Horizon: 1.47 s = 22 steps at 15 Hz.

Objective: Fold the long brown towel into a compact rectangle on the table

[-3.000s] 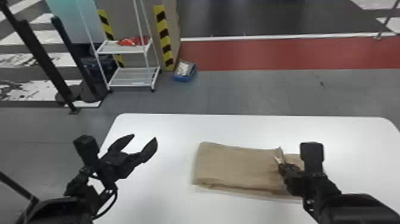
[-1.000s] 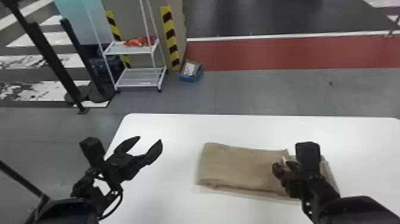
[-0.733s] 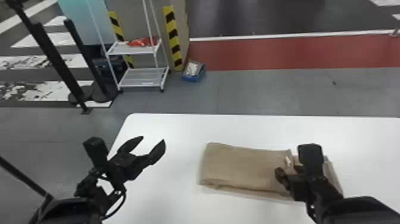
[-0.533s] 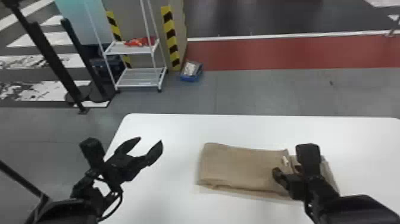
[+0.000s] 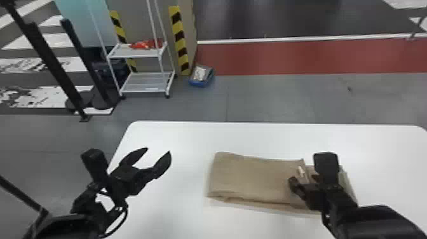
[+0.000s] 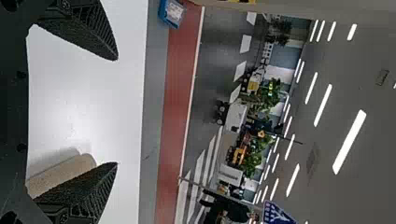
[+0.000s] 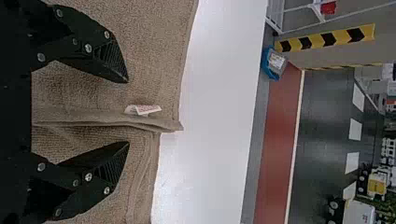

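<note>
Right gripper [image 5: 302, 179] over brown towel [image 5: 254, 178], fingers apart; right wrist view reveals upturned edge [image 7: 98, 117] between. Left gripper [image 5: 158, 151] agape.

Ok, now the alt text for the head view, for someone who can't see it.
A folded brown towel lies on a white table, the robot's open right gripper over its right part and the open left gripper farther left. Behind, a white shelf cart stands near a blue box.

Brown towel [image 6: 67, 169] beyond spread tool [image 5: 159, 150]
</note>
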{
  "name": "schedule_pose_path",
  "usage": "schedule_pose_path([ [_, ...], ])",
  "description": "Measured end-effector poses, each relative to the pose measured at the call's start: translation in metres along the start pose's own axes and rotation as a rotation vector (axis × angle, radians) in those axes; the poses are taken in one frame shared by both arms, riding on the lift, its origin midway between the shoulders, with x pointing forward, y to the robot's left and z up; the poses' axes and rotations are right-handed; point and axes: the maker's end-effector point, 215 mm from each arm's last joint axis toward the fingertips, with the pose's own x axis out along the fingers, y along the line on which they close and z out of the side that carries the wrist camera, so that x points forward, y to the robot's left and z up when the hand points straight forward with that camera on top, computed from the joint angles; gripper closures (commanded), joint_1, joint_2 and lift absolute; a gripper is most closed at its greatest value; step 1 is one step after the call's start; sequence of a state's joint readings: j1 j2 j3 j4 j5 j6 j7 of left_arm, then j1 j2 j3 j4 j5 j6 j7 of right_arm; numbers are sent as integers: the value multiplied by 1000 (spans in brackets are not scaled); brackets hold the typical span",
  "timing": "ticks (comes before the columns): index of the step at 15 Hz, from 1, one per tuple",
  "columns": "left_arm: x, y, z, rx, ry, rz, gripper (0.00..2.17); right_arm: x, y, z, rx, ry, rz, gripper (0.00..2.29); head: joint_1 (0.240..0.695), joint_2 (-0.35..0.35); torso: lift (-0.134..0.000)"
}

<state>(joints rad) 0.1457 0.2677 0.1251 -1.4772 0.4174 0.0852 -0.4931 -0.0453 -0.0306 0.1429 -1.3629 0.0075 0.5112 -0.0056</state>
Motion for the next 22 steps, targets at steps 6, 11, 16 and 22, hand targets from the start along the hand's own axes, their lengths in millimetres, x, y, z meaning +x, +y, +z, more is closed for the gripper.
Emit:
schedule_pose_path([
  [6, 0, -1, -1, 1, 3, -4, 80, -3, 5, 10, 3, -29, 9, 529, 695, 130, 0],
  [11, 0, 0, -2, 2, 4, -3, 80, 4, 7, 5, -5, -15, 19, 610, 695, 134, 0],
  [16, 2, 0, 0, 3, 0, -5, 80, 6, 11, -1, -2, -6, 40, 826, 695, 137, 0],
  [22, 4, -2, 2, 3, -3, -12, 80, 4, 14, 4, -5, -26, 46, 822, 695, 137, 0],
])
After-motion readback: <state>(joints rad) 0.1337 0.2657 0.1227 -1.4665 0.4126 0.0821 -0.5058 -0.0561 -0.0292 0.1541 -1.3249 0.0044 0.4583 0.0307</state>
